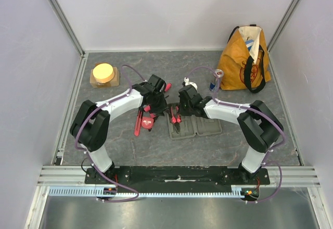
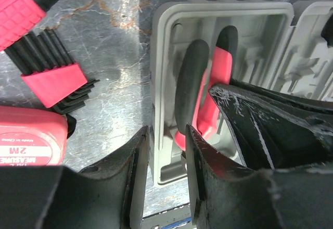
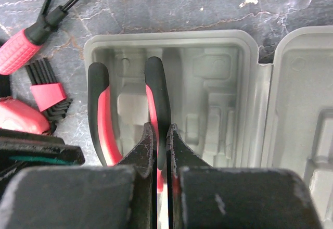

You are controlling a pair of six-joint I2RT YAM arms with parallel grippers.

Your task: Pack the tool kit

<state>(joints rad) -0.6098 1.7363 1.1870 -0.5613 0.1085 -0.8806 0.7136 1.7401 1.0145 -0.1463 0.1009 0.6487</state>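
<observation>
Over the case (image 3: pixel 229 83), right hand (image 3: pixel 161 132) clamps a pliers (image 3: pixel 156 83) handle; left hand (image 2: pixel 166 135) part open by the pliers

On the tabletop (image 1: pixel 125 151), 1 open grey case (image 1: pixel 208 127) made of 2 moulded halves is counted, along with 1 pair of pliers (image 3: pixel 99 109) with 2 red-and-black handles. Also counted are 1 red tape measure (image 2: pixel 28 135), 1 set of black hex keys (image 2: pixel 52 80) in 1 red holder (the keys are too tightly packed to be numbered), 2 red-and-black screwdriver handles (image 2: pixel 21 5) and 1 long red tool (image 1: pixel 138 124). 1 orange tote bag (image 1: pixel 242 57), 1 can (image 1: pixel 218 78), 1 yellow disc (image 1: pixel 103 72), 1 brown block (image 1: pixel 116 77) and 1 small white object (image 1: pixel 190 85) are also seen. 2 arms are counted: 1 left arm (image 1: pixel 119 103) and 1 right arm (image 1: pixel 225 109).
</observation>
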